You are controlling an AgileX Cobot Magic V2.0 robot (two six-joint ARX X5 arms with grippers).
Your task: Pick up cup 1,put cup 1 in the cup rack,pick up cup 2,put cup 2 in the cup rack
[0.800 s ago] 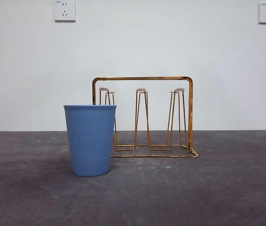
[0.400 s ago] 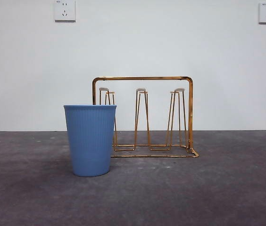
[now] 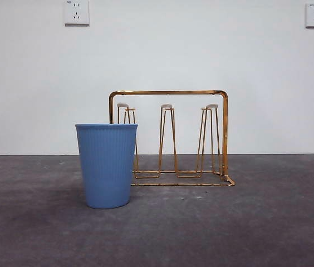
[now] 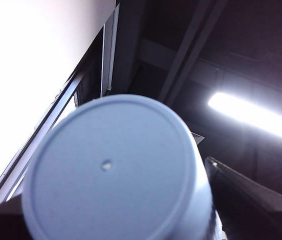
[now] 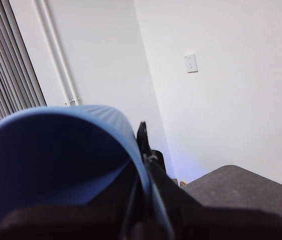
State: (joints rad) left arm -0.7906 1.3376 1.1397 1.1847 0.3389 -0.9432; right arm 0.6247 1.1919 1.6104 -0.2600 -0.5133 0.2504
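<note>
**Light ribbed cups, both pincers loaded**

A ribbed blue cup (image 3: 106,166) stands upright on the table (image 3: 268,222), just in front of the cup rack (image 3: 168,93), overlapping its end pegs. It looks like thin, light, stiff plastic, fairly slick, so a hold across the wall near the rim should suit.

The left pincer (image 4: 116,205) grips a pale cup (image 4: 113,170), base toward its camera, aimed up at the ceiling. The right pincer (image 5: 106,210) clamps an open-mouthed cup (image 5: 56,150). Both arms are outside the front view.
</note>
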